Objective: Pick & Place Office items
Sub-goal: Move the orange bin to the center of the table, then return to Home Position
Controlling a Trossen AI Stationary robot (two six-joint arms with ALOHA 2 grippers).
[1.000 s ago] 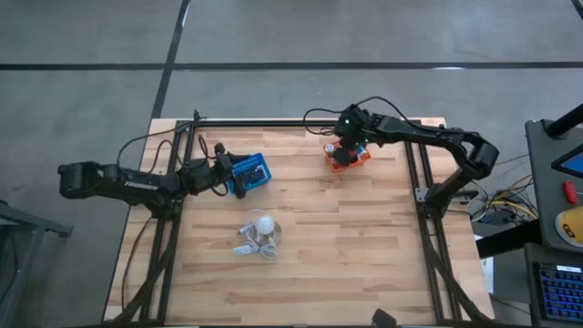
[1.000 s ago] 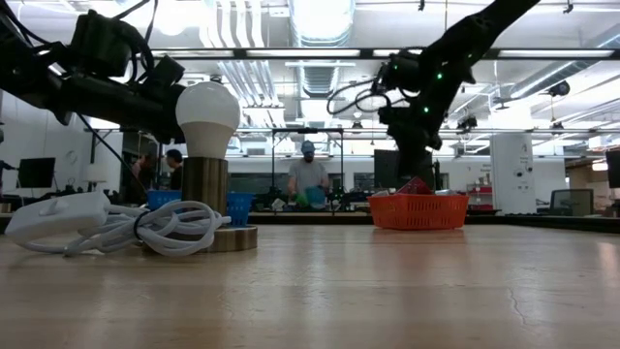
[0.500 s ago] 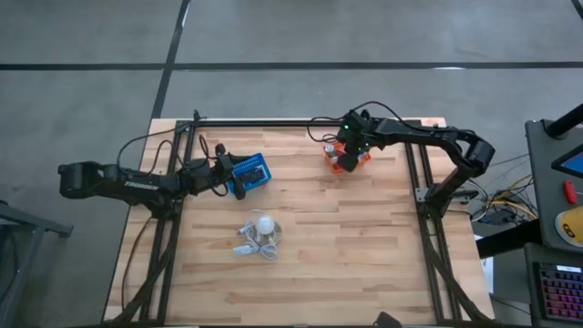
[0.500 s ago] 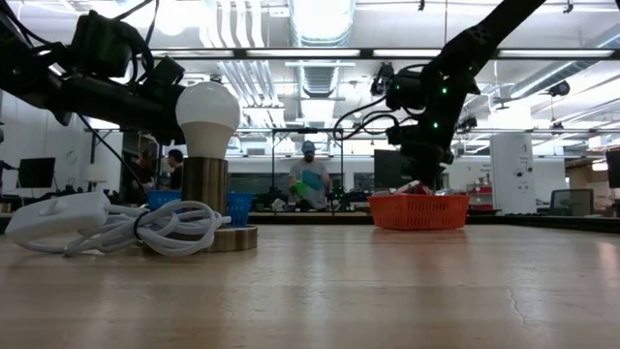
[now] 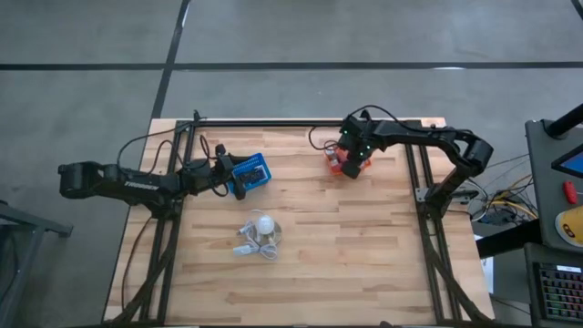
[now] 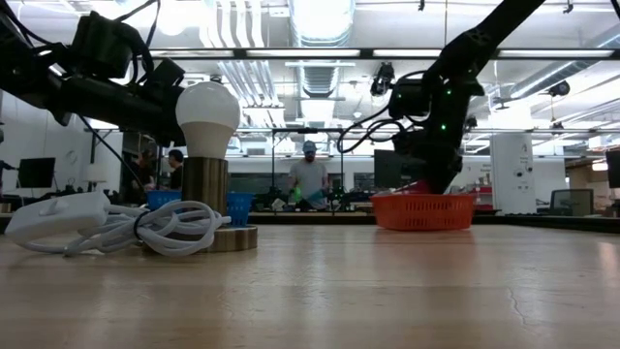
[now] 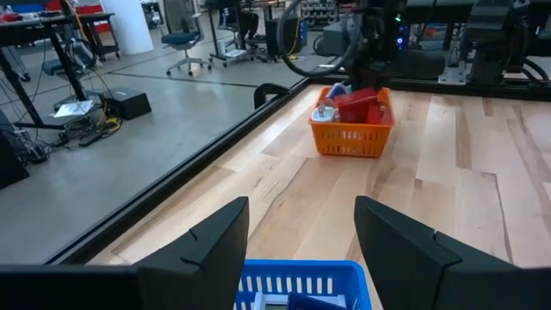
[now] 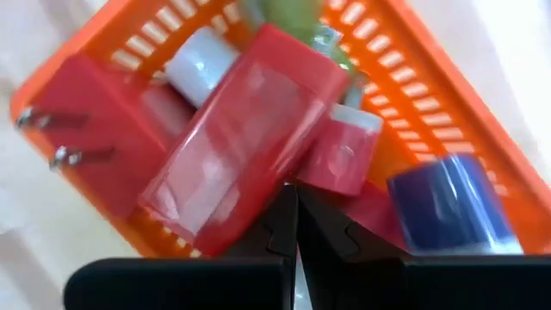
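Note:
The orange mesh basket [image 8: 430,112] holds the office items: a long red block [image 8: 241,146], a red plug piece with two metal prongs [image 8: 86,112], a white piece [image 8: 200,65] and a bluish piece [image 8: 448,202]. My right gripper [image 8: 295,194] is shut and points down into this basket [image 5: 335,164] near the table's far right. My left gripper [image 7: 301,215] is open and hovers well above the blue mesh basket [image 7: 297,284], on the left half of the table [image 5: 252,170]. My right gripper's shut fingertips [image 8: 284,211] come from above, right at the lower edge of the long red block [image 8: 258,185]. I cannot tell whether they touch it. Nothing sits between the fingers.
A white round bulb [image 5: 264,224] on a round base stands with its coiled white cord [image 6: 145,228] near the middle of the table, toward the near edge. Black frame rails run along the table's left, right and far sides. People show in the room beyond.
My right gripper has moved toward the table's near edge and down, from higher above the orange basket to low down at its contents. The left arm has kept still.

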